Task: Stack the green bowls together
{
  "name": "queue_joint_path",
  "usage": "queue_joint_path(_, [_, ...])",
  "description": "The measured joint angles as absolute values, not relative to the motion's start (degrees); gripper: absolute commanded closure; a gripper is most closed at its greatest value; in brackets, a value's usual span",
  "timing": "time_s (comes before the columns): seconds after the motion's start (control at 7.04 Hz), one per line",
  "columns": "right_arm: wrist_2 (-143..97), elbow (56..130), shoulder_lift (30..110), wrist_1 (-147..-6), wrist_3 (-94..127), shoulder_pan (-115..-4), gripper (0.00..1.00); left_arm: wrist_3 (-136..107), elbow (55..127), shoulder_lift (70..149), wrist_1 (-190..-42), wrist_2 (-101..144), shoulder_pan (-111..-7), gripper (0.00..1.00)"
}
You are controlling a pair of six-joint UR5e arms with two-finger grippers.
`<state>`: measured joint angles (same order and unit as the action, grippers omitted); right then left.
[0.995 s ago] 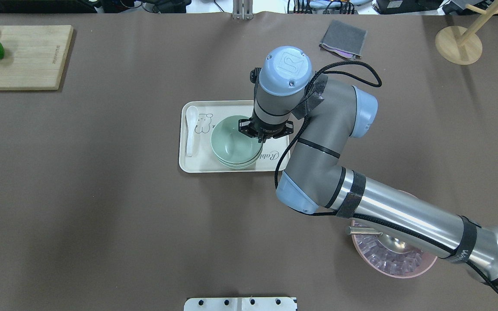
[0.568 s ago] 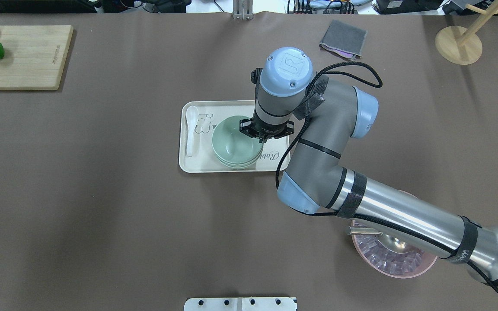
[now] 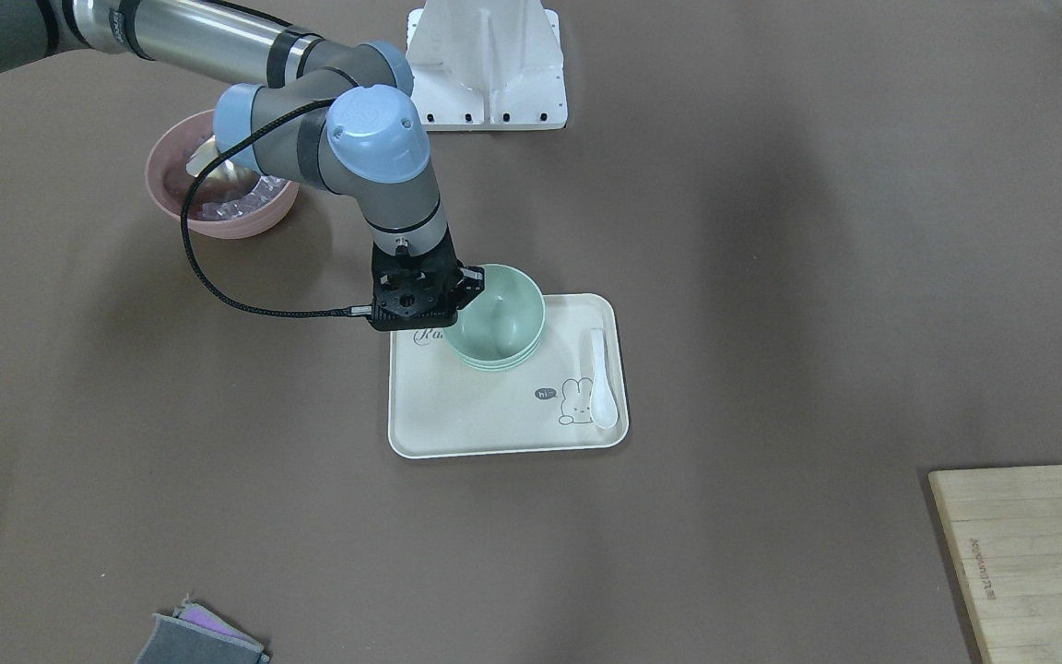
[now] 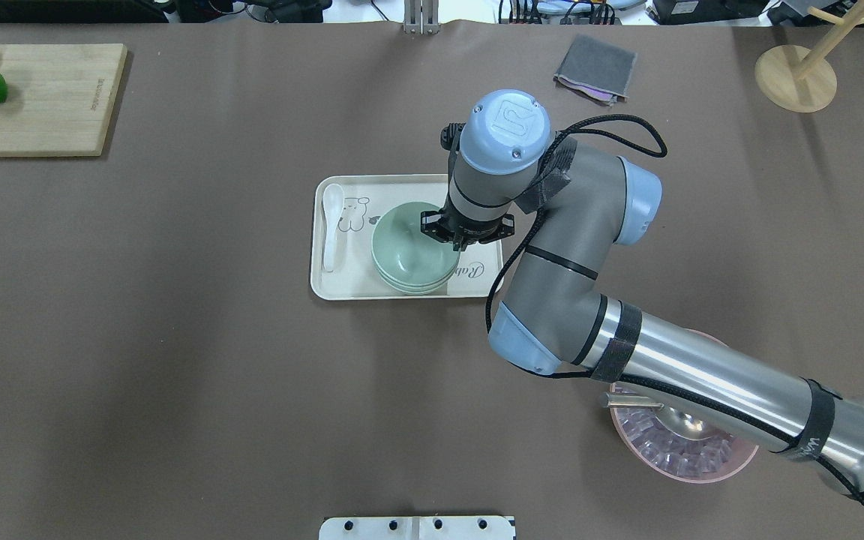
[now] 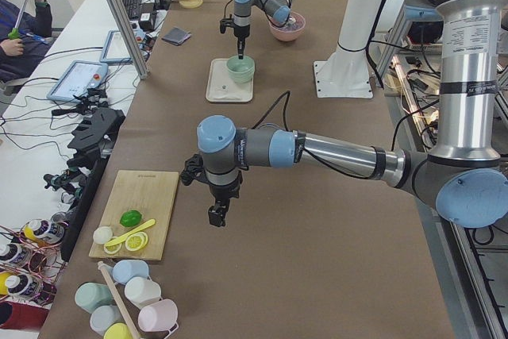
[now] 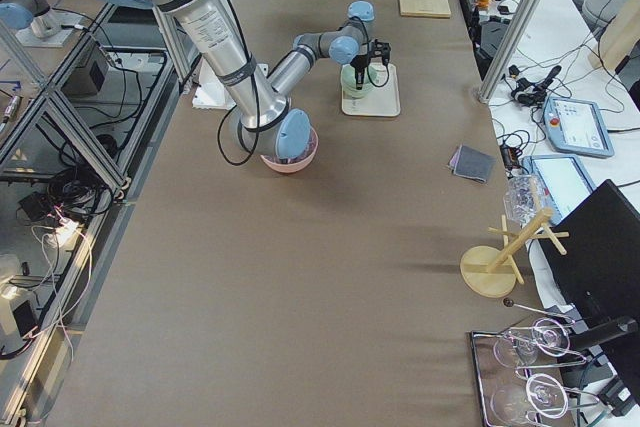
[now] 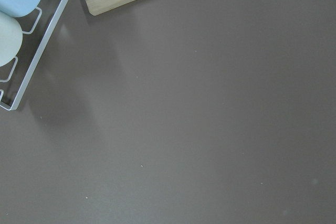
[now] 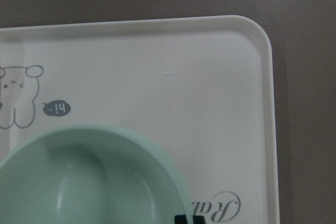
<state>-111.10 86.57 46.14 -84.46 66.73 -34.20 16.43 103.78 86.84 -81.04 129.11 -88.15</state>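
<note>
Three pale mint-green bowls (image 4: 411, 256) sit nested in one stack on the cream tray (image 4: 342, 283), toward its right half; the stack also shows in the front view (image 3: 499, 323) and the right wrist view (image 8: 89, 182). My right gripper (image 4: 463, 241) points straight down at the right rim of the top bowl and appears shut on that rim; one black fingertip (image 8: 189, 219) shows at the rim. My left gripper (image 5: 216, 213) hangs over bare table next to the wooden cutting board (image 5: 143, 208), far from the bowls; I cannot tell whether it is open or shut.
A white spoon (image 4: 332, 225) lies along the tray's left edge. A pink bowl (image 4: 691, 457) with a metal scoop sits under my right forearm. A grey cloth (image 4: 595, 67) and a wooden stand (image 4: 796, 75) are at the back right, and a cutting board with fruit (image 4: 49, 97) at the back left.
My right gripper and the top green bowl have shifted slightly right, and the top bowl now sits more squarely over the two beneath it.
</note>
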Motion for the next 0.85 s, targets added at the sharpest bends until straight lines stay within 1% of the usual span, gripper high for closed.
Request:
queue_joint_path(0.14, [-111.1, 86.6, 46.2, -84.1, 66.6, -34.2, 0.01, 16.4, 103.7, 86.8, -81.0, 129.1, -88.2, 0.02])
queue_joint_path(0.57, [-112.2, 87.0, 46.2, -83.5, 66.8, -34.6, 0.0, 16.5, 103.5, 86.6, -81.0, 129.1, -88.2, 0.02])
queue_joint_path(0.85, [-119.5, 87.3, 47.4, -83.6, 66.4, -38.4, 0.0, 16.6, 103.5, 85.6, -81.1, 129.4, -88.2, 0.02])
